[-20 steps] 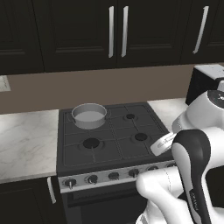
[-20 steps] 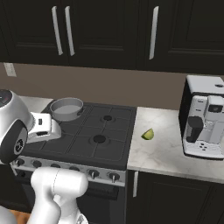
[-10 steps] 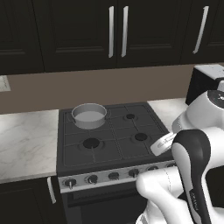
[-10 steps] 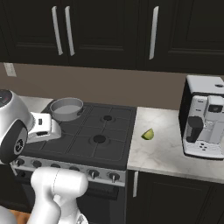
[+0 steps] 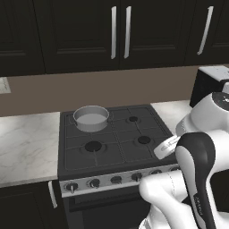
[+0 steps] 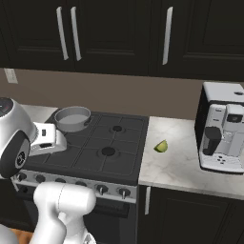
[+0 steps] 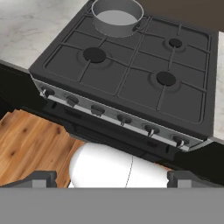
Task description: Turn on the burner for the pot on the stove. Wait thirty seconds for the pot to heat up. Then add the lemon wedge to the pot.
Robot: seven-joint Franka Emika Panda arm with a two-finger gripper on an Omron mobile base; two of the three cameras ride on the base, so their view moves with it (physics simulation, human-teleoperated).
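The silver-grey pot (image 5: 91, 118) (image 6: 72, 118) (image 7: 117, 16) stands on the back left burner of the black stove (image 5: 112, 150) (image 6: 102, 143) (image 7: 131, 70). A silver strip of dark knobs (image 7: 114, 116) (image 5: 115, 180) runs along the stove's front. The yellow-green lemon wedge (image 6: 161, 146) lies on the marble counter just right of the stove. My gripper (image 7: 116, 179) hangs high in front of the stove and looks down on it, well back from the knobs. It is open, its dark fingertips (image 7: 43, 178) far apart with nothing between them.
A coffee machine (image 6: 223, 133) (image 5: 210, 82) stands on the counter right of the lemon wedge. Marble counter (image 5: 27, 138) (image 7: 35, 22) flanks the stove on the left. Dark cabinets (image 5: 118, 33) hang above. Wooden floor (image 7: 30, 144) lies below the stove front.
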